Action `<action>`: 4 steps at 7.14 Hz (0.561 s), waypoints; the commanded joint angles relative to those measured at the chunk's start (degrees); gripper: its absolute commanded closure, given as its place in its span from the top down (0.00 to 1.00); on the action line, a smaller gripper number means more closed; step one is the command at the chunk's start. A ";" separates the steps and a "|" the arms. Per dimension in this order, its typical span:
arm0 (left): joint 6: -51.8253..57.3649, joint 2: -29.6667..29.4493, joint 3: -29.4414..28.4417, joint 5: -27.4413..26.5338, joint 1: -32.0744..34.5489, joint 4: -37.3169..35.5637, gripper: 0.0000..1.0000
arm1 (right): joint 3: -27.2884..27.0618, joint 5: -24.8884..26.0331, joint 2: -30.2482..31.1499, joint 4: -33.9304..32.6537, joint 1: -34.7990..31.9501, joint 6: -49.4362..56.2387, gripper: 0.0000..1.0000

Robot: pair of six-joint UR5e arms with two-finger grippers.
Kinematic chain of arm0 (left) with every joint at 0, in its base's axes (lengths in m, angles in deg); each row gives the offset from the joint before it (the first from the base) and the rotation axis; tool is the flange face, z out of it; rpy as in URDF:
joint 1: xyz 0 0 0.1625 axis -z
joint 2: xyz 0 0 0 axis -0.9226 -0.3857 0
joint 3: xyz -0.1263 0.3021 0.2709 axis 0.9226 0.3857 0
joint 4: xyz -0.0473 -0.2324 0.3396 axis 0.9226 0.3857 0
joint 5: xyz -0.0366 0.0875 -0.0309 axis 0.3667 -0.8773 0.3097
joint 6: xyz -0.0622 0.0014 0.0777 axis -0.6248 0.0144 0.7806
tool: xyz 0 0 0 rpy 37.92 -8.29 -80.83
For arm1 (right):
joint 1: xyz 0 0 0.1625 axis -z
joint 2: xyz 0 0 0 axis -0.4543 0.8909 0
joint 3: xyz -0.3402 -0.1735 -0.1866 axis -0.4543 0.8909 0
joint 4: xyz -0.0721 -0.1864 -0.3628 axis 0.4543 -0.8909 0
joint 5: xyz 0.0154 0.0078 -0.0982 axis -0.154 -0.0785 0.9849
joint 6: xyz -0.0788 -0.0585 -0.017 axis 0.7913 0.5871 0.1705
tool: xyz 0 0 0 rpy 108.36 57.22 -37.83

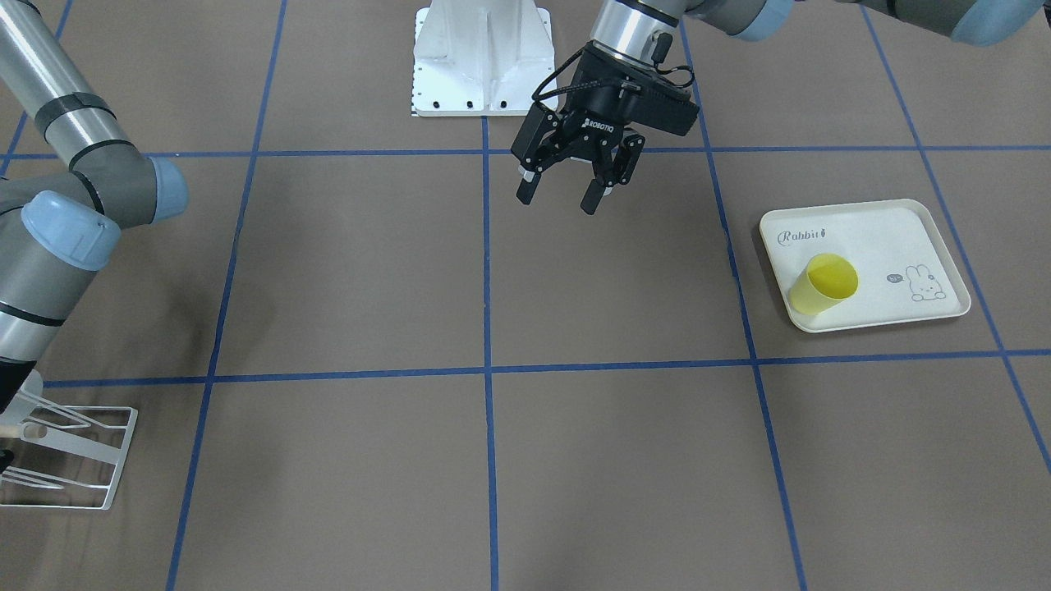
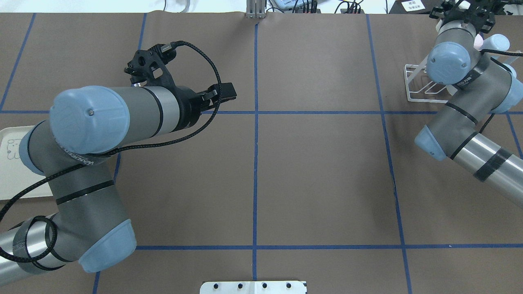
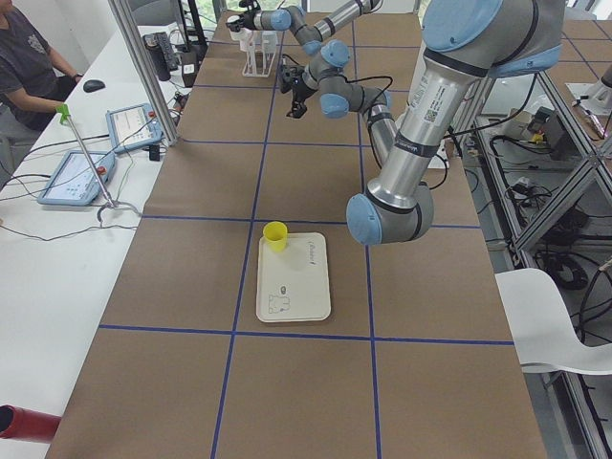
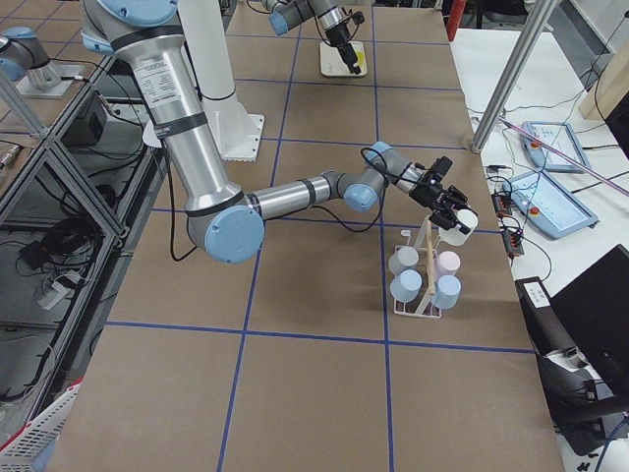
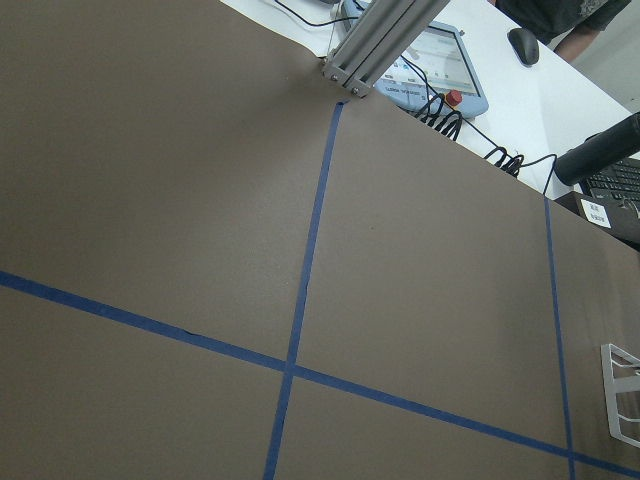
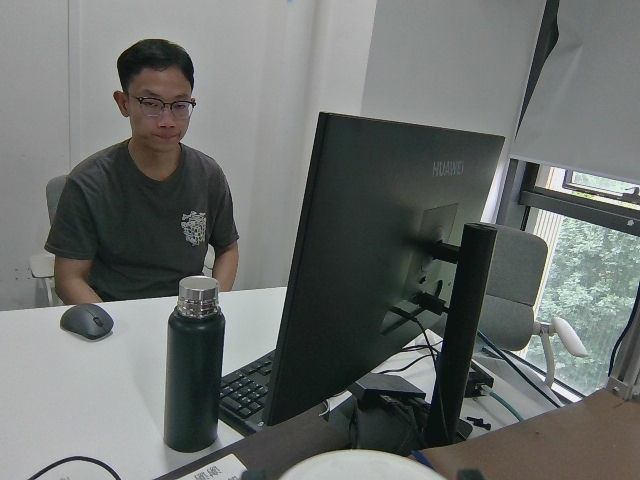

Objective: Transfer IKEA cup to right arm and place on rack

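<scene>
Gripping the white plastic cup (image 4: 458, 220), the right arm's black two-finger end effector (image 4: 447, 208) holds it just above the small white wire rack (image 1: 78, 449); it should tip the mouth downward, line it over a free prong clear of the pastel cups (image 4: 406, 286) racked there, lower slowly, then release; the left end effector (image 1: 560, 195) hovers empty, spread wide, over the brown tabletop (image 1: 624, 460).

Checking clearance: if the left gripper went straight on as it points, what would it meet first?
The left gripper would probably meet the bare table near a blue tape crossing; nothing else shows in that line.
</scene>
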 commanded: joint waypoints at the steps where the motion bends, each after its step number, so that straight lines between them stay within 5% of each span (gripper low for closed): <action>1: -0.03 0.03 0.00 0.03 -0.09 -0.02 1.00 | 0.06 -0.02 0.75 0.55 0.70 -0.09 0.00; 4: -0.03 0.03 -0.09 0.03 -0.18 0.07 1.00 | 0.41 0.07 1.19 0.55 1.58 -0.09 0.00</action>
